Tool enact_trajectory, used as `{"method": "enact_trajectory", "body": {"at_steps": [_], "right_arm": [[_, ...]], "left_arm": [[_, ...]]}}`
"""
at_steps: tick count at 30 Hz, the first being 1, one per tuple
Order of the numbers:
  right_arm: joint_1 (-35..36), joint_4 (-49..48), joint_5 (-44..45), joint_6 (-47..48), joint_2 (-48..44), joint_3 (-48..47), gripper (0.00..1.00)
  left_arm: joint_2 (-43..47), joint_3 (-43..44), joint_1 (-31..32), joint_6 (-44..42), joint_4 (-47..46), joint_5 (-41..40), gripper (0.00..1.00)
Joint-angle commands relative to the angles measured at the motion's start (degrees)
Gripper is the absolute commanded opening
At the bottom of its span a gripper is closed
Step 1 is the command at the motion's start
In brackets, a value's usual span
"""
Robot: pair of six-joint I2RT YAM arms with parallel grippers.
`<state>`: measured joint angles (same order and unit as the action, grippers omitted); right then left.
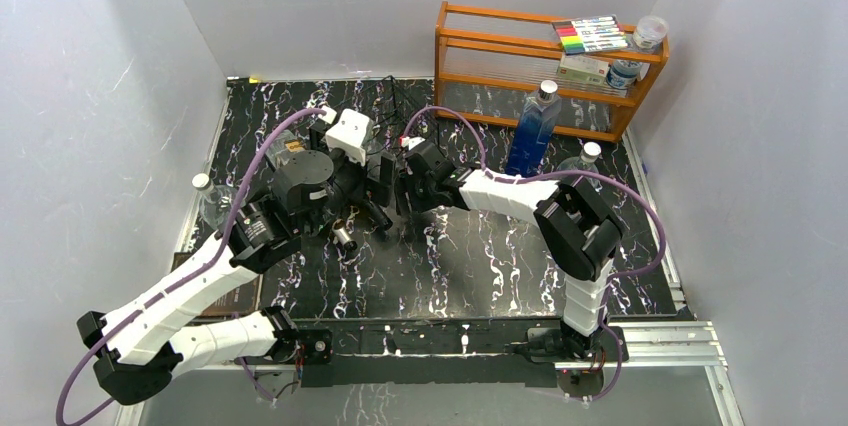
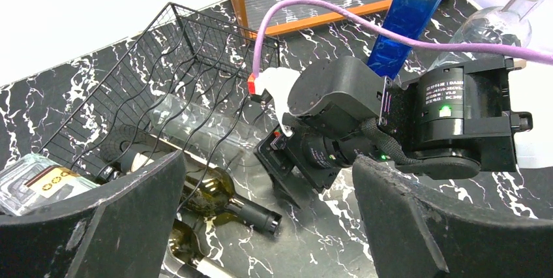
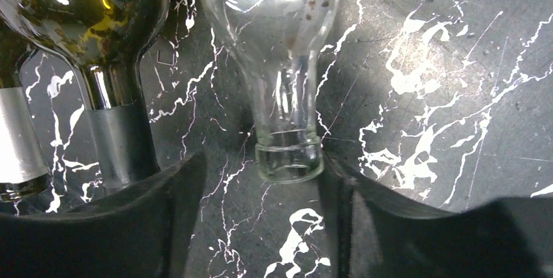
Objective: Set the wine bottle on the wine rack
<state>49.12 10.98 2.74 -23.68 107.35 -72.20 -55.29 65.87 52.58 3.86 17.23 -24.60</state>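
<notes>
- Black fingers (image 3: 150,226) of the right gripper (image 3: 262,173) fill the bottom of the right wrist view and straddle the mouth of a clear wine bottle (image 3: 280,62). One finger sits right at the glass rim. The other stands off it with bare tabletop showing in the gap, so the jaws are partly spread and not clamped on the neck.
- The clear wine bottle lies on its side with its neck pointing at the right gripper and its mouth over the black marble table (image 3: 456,62).
- In the left wrist view its body lies among the wavy wires of the wine rack (image 2: 195,36), a low black wire lattice. Whether wire or table carries its weight I cannot tell.
- Just beside it lies a dark green wine bottle (image 3: 85,17) with a black foil neck, also on its side, its neck poking out past the rack's front.
- A third bottle (image 3: 16,134) with a silver foil neck lies on the far side of the green one.
- The left gripper (image 2: 267,173) is spread wide and holds nothing. It hangs above the bottles, facing the right gripper.
- A square glass bottle (image 2: 32,183) with a gold label rests at the lower left corner of the left wrist view.
- An orange wooden shelf unit (image 1: 540,56) stands at the back wall with a pack of markers (image 1: 590,34) on top.
- A tall blue bottle (image 1: 530,131) stands upright in front of the shelf unit, with a clear round bottle (image 1: 585,161) near it.
</notes>
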Motion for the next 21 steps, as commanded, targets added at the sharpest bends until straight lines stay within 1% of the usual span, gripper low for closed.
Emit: {"method": "enact_trajectory", "body": {"at_steps": [1, 5, 10, 15, 21], "right_arm": [[-0.05, 0.11, -2.28, 1.44, -1.51, -1.02, 0.65], [-0.06, -1.15, -1.93, 2.33, -0.78, -1.55, 0.50], [-0.03, -2.72, -1.78, 2.68, 0.96, -3.06, 0.39], [-0.04, -2.46, -2.64, 2.53, 2.90, -6.29, 0.32], [-0.09, -2.79, -2.74, 2.24, 4.85, -8.80, 0.28]], "left_arm": [[1.21, -0.40, -0.30, 1.42, 0.34, 0.41, 0.98], [1.71, -1.02, -0.27, 2.26, 0.95, 0.41, 0.98], [2.57, -1.42, -0.31, 3.07, 2.51, 0.43, 0.98], [2.85, -1.85, -0.24, 3.02, 2.79, 0.00, 0.98], [1.79, -0.92, -0.30, 3.00, 3.42, -0.18, 0.98]]}}
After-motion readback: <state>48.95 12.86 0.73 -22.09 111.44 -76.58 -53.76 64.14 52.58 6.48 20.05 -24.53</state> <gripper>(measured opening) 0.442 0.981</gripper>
